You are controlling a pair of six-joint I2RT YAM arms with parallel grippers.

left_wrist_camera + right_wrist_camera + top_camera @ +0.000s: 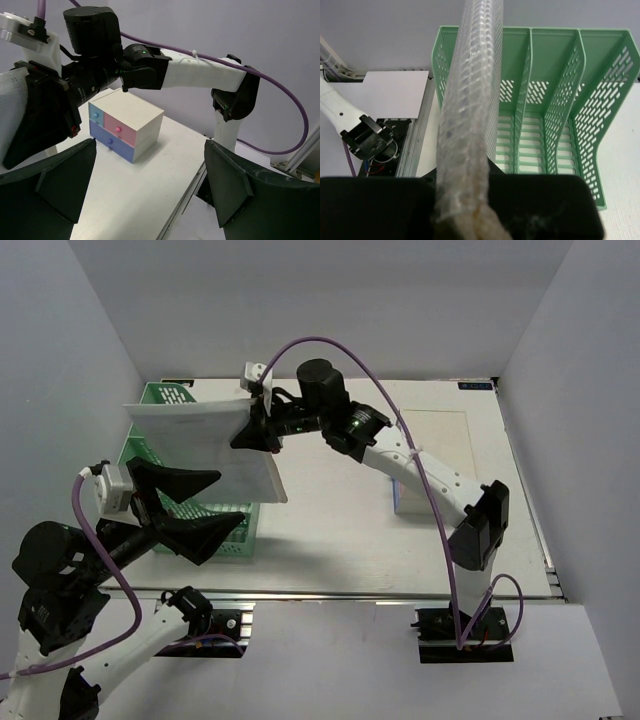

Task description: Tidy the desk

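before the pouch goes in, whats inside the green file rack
In the green file rack, the slots in view on the right wrist camera show only bare mesh. The white pouch, held edge-on, covers most of the leftmost slot, so its inside cannot be seen.

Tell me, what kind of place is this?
Probably a robot test cell staged as an office: grey panels enclose a white desk with a green file rack and a drawer box; the right gripper holds a white sheet.

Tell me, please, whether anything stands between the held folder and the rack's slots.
Nothing visible does. The right gripper holds the folder edge-on above the rack, whose slots look empty. The open left gripper hovers over the rack's near end.
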